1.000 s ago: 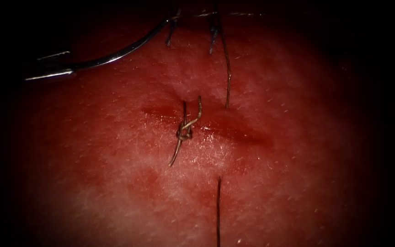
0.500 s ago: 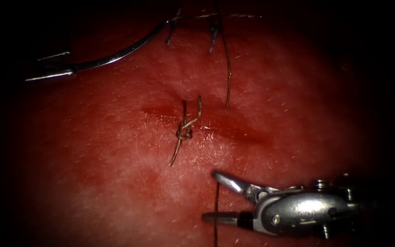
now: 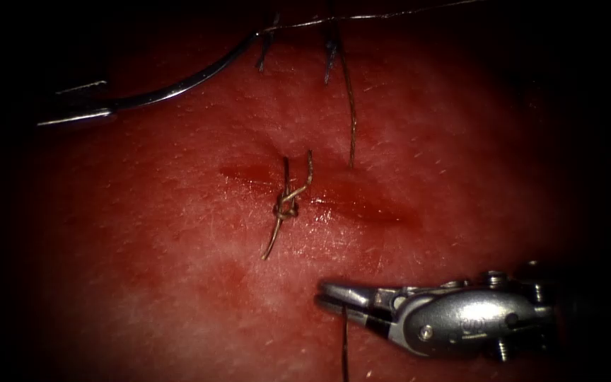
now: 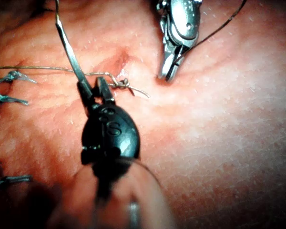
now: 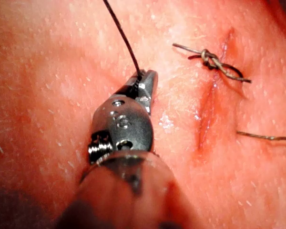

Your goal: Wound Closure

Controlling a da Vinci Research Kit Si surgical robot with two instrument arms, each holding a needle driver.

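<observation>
Two tools work the tissue: the right tool, near the cut, has clamped the thread, while the left tool grips the needle far left, clear of tissue, where tension could strain the knot.

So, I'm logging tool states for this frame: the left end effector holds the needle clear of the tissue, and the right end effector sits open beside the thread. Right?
One thing is off. The right end effector is shut on the thread, not open beside it; the right wrist view shows the strand clamped at its tip. The rest stands: the left end effector holds the needle near its tip end, clear of the tissue.
</observation>
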